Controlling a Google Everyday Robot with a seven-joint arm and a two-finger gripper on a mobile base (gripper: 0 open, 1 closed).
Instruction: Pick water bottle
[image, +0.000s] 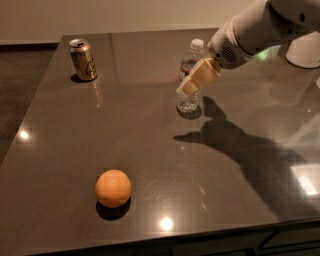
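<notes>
Now the jaws hang just before the upright water bottle (189, 103)

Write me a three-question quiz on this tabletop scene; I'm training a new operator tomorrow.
1. In the camera view, the gripper overlaps the water bottle at its: A) cap, B) middle, C) base?
2. True or false: the gold drink can lies on its side.
3. Which thing sits nearest the front edge of the table?

Key:
1. B
2. False; it stands upright at the far left.
3. The orange.
</notes>
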